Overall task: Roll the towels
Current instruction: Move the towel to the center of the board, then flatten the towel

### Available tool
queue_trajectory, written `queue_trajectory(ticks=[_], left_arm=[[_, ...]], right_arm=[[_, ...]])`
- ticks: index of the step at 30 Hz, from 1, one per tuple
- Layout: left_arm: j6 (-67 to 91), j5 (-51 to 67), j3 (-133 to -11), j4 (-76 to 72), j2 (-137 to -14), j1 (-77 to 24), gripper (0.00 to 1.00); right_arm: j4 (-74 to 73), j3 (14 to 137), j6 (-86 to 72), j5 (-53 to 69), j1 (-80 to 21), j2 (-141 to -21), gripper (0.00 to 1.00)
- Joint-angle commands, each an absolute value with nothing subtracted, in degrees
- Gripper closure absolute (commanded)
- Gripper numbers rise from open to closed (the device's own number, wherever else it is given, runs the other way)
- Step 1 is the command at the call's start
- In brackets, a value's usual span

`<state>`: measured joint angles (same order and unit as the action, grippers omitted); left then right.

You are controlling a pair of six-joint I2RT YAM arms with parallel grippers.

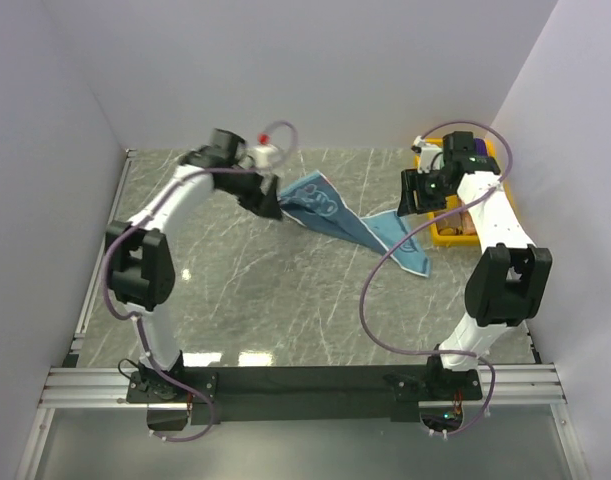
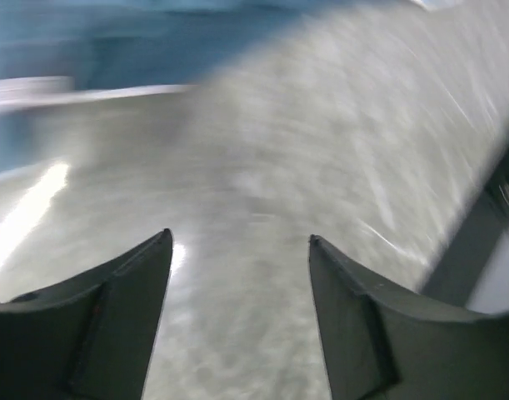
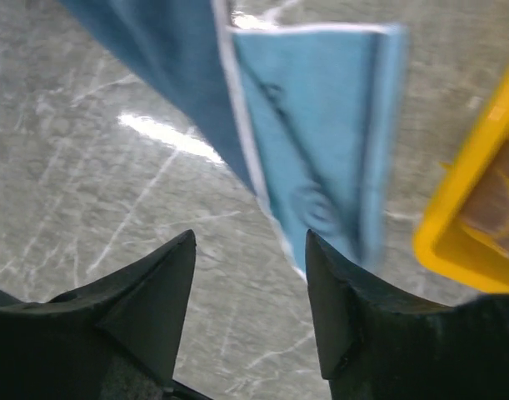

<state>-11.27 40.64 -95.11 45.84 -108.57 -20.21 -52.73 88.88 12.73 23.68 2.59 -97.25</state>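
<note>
While both arms lean out over it, the grey marbled worktop [image 1: 285,300] fills most of what I can see, with the yellow bin [image 1: 447,236] at its far right corner; I place everything from that bin. The right arm [image 1: 495,230] rises directly in front of the bin and hides much of it. The left arm [image 1: 175,200] reaches out well apart from the bin.

Between them lies the towel [image 1: 355,220], blue with a white print and white border, stretched long. One corner rests on the worktop just beside the bin's near left corner. From there the cloth runs away from the bin and ends near the left pincer [image 1: 275,205]. That far end lies on the worktop, clear of the dark fingers.

From the left wrist the view is smeared, yet its fingers [image 2: 112,325] stand apart with only bare worktop in the gap. The blue cloth is a blur beyond the tips, so that pincer is open and grips nothing.

The right pincer [image 1: 410,190] hangs just beside the bin's left wall, near the towel's bin-side end. Its fingers [image 3: 146,308] are spread too, with nothing between them. The towel lies just past the tips, closest to the finger on the bin's side. Something brown [image 3: 497,200] sits inside the bin.
</note>
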Motion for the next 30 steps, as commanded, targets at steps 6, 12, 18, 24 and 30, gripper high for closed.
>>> queue_trajectory(ticks=[6,12,18,24,30], left_arm=[[-6.2,29.5,-110.6,43.0,-117.8,-12.2,0.37],[-4.7,30.3,-114.5,42.8,-123.7,-12.1,0.37],[-6.9,30.5,-109.5,44.9,-118.7,-10.2,0.35],[-8.1,32.3,-100.4,49.0,-109.4,-3.1,0.33],[-10.2,31.8,-94.0,53.6,-101.9,1.8,0.33]], right_arm=[[-49.3,88.3,11.4,21.6,-3.5,-100.8,0.45],[-45.2,92.7,7.6,21.1,-6.8,-108.2,0.51],[-38.9,103.4,2.2,20.3,-9.6,-119.4,0.55],[-31.6,113.0,-6.4,10.2,-13.1,-128.6,0.52],[-35.7,131.4,-7.6,9.9,-15.2,-141.7,0.54]])
